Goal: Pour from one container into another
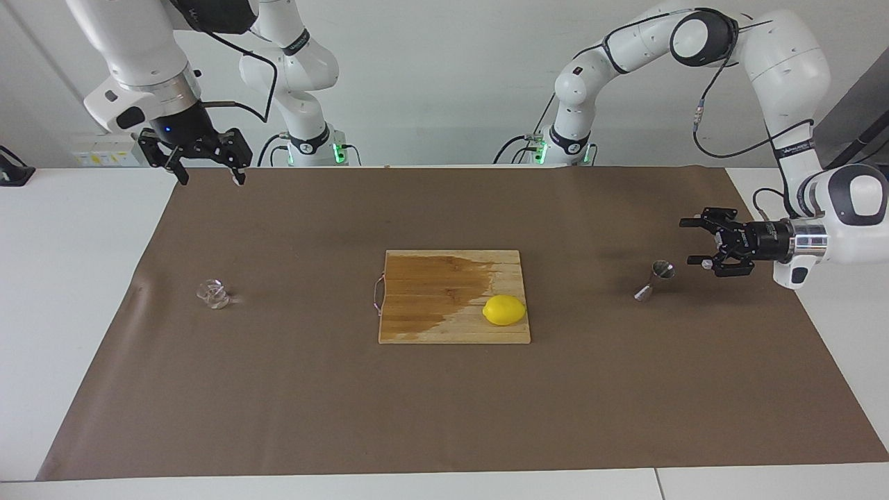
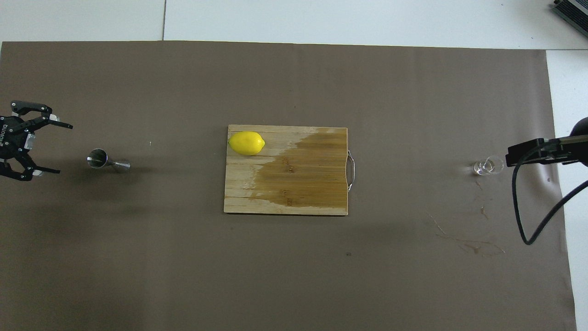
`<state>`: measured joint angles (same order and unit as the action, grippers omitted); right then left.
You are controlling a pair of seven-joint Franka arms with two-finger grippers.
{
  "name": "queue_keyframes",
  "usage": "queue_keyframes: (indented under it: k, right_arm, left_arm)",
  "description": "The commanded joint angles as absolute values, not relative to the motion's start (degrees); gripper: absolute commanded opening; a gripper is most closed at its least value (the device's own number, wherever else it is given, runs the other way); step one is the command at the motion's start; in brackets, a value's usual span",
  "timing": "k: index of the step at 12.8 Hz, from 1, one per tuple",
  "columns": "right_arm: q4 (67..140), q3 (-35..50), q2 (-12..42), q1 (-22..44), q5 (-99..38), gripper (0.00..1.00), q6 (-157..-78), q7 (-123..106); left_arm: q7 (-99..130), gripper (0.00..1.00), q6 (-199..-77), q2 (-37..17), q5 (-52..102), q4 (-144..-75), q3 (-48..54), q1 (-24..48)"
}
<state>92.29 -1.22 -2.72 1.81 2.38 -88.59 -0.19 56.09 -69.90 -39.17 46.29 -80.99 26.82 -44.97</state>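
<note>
Steel hourglass jigger (image 1: 655,280) stands toward my left arm's end of the desk; my open left claw (image 1: 698,243) should straddle its waist squarely. Right claw (image 1: 206,173), open, waits above the clear faceted glass cup (image 1: 213,294).

Robotics lab, two robot arms (image 1: 764,48), paper-covered table (image 1: 104,229)

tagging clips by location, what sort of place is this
Most likely a robotics lab bench set up for a kitchen or bar test: two arms at a white table under brown paper, with a cutting board, lemon and steel jigger.
</note>
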Motion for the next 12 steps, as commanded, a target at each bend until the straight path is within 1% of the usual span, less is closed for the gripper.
queue_keyframes:
  k: [1, 5, 12]
  right_arm:
    - [91.8, -1.0, -2.6, 1.1, 1.8, 1.0, -87.5, -2.1]
    - [91.8, -1.0, -2.6, 1.1, 1.8, 1.0, -87.5, -2.1]
    - [91.8, -1.0, -2.6, 1.1, 1.8, 1.0, -87.5, -4.4]
  left_arm:
    - [53.5, 1.0, -68.6, -42.5, 46.5, -79.6, 27.6, -46.2]
    - [52.5, 1.0, -69.7, -46.2, 46.6, -78.8, 27.5, -46.1]
    - [50.1, 1.0, -75.4, -48.7, 46.6, -79.5, 27.5, -45.9]
